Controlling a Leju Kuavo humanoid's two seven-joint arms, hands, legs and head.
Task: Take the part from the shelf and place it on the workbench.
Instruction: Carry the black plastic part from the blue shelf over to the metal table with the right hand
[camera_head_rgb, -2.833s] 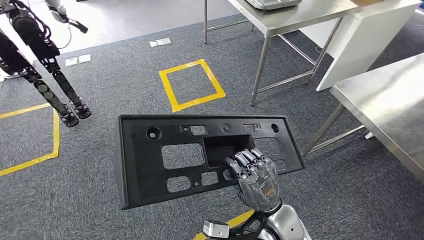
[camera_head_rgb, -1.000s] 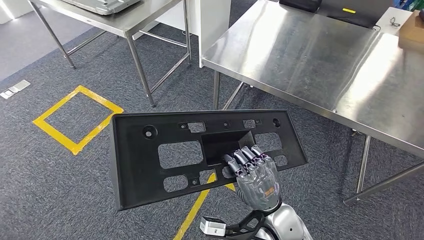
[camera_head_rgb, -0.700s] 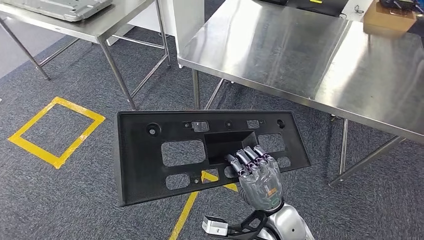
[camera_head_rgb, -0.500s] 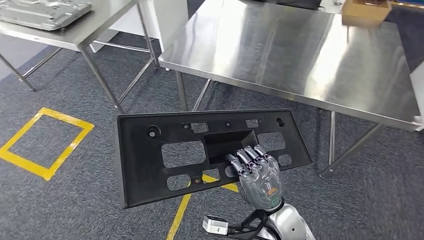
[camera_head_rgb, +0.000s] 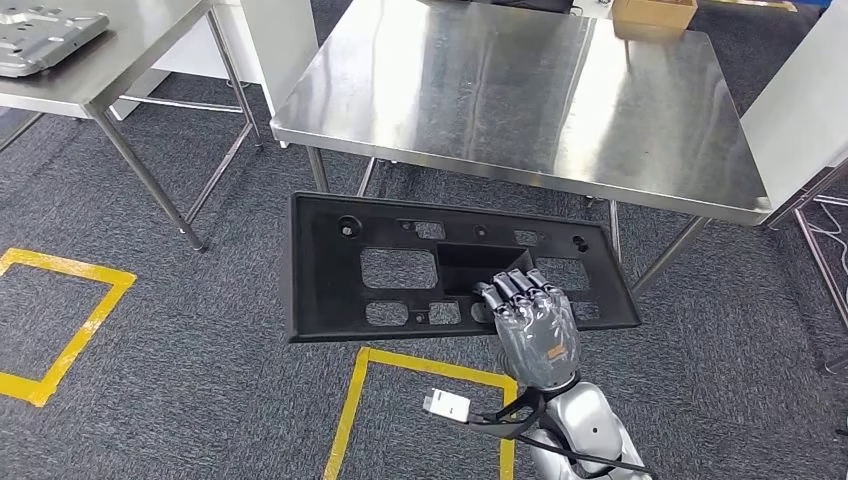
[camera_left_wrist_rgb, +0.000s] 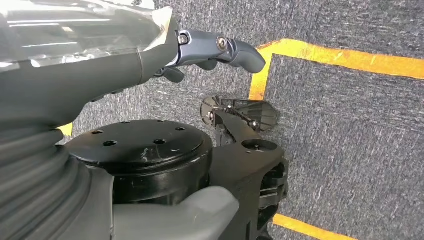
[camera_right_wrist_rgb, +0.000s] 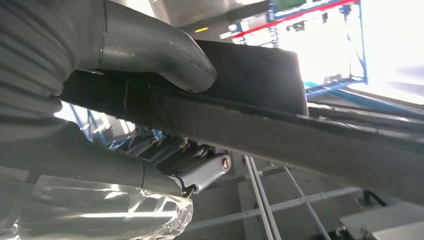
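Right hand (camera_head_rgb: 535, 325): you see it grasping the near edge of the black part (camera_head_rgb: 400, 270), fingers hooked over into the central recess, thumb pressed on the opposite face.
Black part: held flat above the grey carpet (camera_head_rgb: 200, 390), just near of the steel workbench (camera_head_rgb: 520, 90) edge, not resting on it.
Left hand (camera_left_wrist_rgb: 200, 50): hangs over the carpet with nothing in it; its fingers are open.
Yellow floor tape (camera_head_rgb: 352, 400): beneath the part.
Second steel table (camera_head_rgb: 120, 60): far left, carrying a grey metal tray (camera_head_rgb: 45, 35).

Left hand (camera_left_wrist_rgb: 200, 50) holding nothing, fingers open, above grey carpet (camera_left_wrist_rgb: 350, 130), yellow tape (camera_left_wrist_rgb: 345, 57)
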